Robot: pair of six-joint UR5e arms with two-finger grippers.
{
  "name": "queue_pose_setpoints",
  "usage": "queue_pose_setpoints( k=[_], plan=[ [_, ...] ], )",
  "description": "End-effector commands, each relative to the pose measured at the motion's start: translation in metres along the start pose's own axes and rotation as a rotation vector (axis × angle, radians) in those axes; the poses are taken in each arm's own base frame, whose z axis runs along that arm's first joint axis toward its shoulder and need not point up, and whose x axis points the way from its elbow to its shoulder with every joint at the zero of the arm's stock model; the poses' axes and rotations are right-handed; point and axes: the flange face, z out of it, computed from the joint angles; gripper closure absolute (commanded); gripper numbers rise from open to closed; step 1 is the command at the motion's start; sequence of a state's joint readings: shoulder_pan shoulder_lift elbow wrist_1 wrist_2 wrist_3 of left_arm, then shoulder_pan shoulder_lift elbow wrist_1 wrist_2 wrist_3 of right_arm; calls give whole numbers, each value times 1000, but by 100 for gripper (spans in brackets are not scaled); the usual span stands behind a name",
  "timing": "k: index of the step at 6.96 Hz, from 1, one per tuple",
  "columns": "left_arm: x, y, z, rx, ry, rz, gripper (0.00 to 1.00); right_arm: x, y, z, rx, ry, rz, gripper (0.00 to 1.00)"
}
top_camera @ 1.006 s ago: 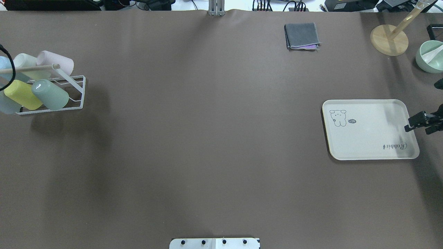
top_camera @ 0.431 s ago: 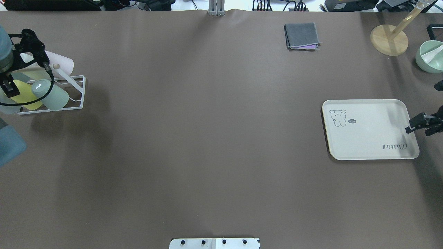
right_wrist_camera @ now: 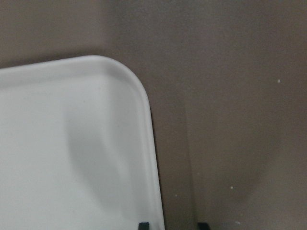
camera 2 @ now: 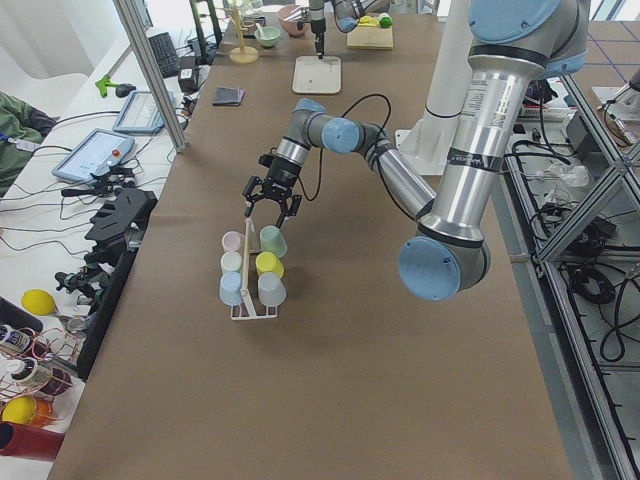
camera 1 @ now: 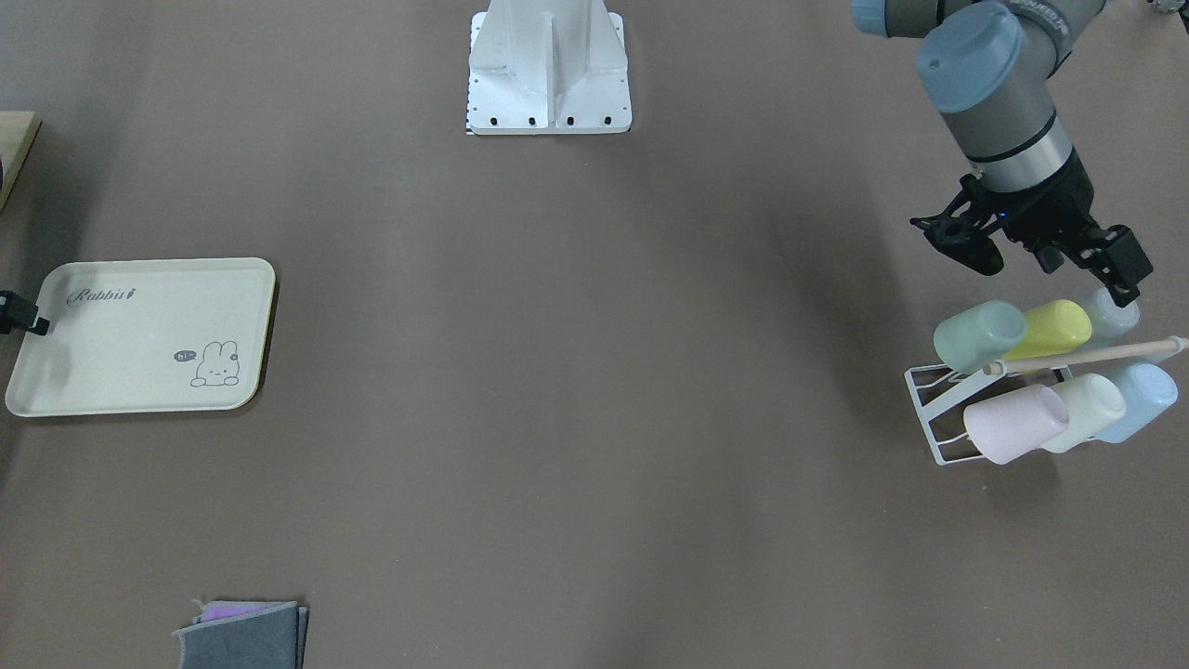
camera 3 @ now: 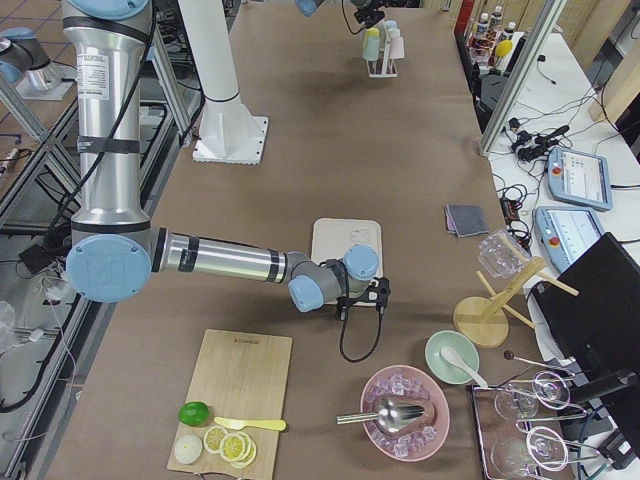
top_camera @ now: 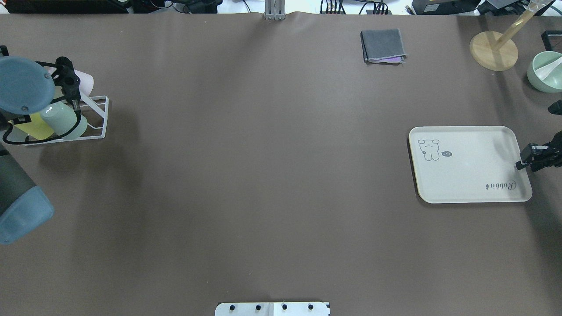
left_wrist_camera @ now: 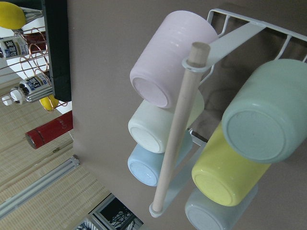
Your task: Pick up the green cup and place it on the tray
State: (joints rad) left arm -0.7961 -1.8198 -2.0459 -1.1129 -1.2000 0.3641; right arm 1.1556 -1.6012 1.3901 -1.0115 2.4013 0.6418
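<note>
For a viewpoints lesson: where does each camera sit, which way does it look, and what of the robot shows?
Overhead: behind robot, looking down; left arm at rack, right fingers by tray.
Front-facing: opposite, facing base; left arm.
Exterior left: from robot's left; left arm near.
Exterior right: from its right; right arm near.
Left wrist: cups on rack; no robot.
Right wrist: tray corner; fingertips.
Shared: overhead, front-facing show rack, tray.
</note>
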Motion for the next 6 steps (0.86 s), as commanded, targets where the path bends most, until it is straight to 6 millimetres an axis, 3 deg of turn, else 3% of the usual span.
queue_pose_setpoints(
  k=[1, 2, 4, 5, 6],
  plan=[
    [34, -26, 1, -46, -93, 232, 2, -6, -4, -2, 3, -7, -9, 95],
    [61, -42, 0, -103, -152, 411, 3, -6, -4, -2, 4, -8, -15, 100],
    [109, -67, 8, -184, -186, 624, 3, -16, -7, -5, -7, -37, -79, 100],
    [125, -77, 17, -227, -226, 722, 3, -33, -14, -17, 4, -73, -100, 100],
    [126, -78, 21, -256, -235, 813, 3, -63, -23, -43, 10, -154, -131, 100]
  ],
)
